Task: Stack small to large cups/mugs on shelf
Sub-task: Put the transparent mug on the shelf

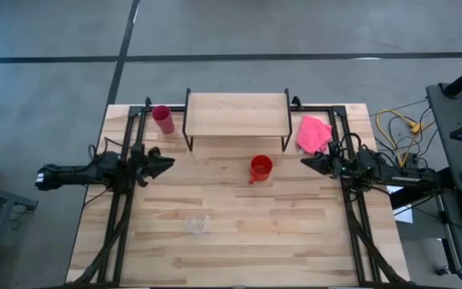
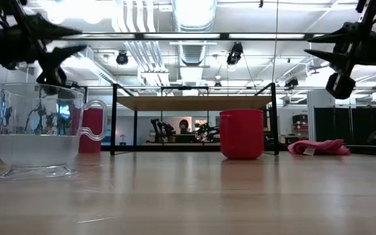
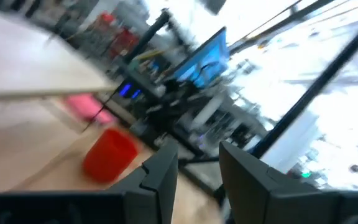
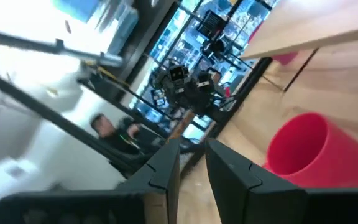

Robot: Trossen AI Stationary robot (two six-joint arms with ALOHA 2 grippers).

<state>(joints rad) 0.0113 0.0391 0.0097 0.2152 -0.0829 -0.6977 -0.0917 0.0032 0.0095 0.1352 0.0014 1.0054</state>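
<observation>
A light wooden table (image 1: 231,241) is seen from above, with a dark robot arm at each side. At the back centre stands the shelf (image 1: 236,114), a small rack with a pale plank top and thin black legs, its long side running left to right. Its top carries nothing.

The three vessels all stand on the table, upright with their mouths up, well apart from one another. The magenta-pink tumbler (image 1: 163,119) stands just left of the shelf, near the back left corner. The red mug (image 1: 261,168) stands in front of the shelf's right half, close to its front legs; its handle seems to point toward the front left. The clear glass (image 1: 196,225) stands alone nearer the front edge, left of centre. In the low view it is the closest thing, a see-through cup with a handle on its right side.

A crumpled pink cloth (image 1: 314,133) lies just right of the shelf, between the shelf and the right arm.

The left gripper (image 1: 167,163) hangs above the table at the left side, pointing inward toward the centre, with its fingers a small gap apart and holding nothing. The right gripper (image 1: 307,163) mirrors it at the right side, pointing inward, just in front of the cloth, its fingers likewise slightly apart and empty. The mug sits between the two grippers, nearer the right one.

Beyond the table lies grey floor; cables (image 1: 399,128) lie to the right.
</observation>
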